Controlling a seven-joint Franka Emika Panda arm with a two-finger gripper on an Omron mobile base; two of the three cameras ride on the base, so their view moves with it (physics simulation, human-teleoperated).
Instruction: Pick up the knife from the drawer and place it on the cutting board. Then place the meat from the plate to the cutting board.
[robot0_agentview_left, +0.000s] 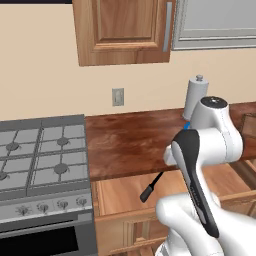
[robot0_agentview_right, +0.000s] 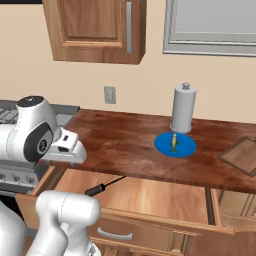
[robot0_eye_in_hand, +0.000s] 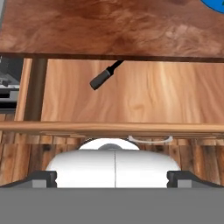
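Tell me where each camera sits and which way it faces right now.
Left base view: behind the arm's left, facing forward and down at stove, counter and open drawer; arm at lower right.
Right base view: behind the arm's right, facing the same counter, plate, meat, cutting board; arm at lower left.
Hand view: on the hand, looking down into the drawer.
All three share the knife.
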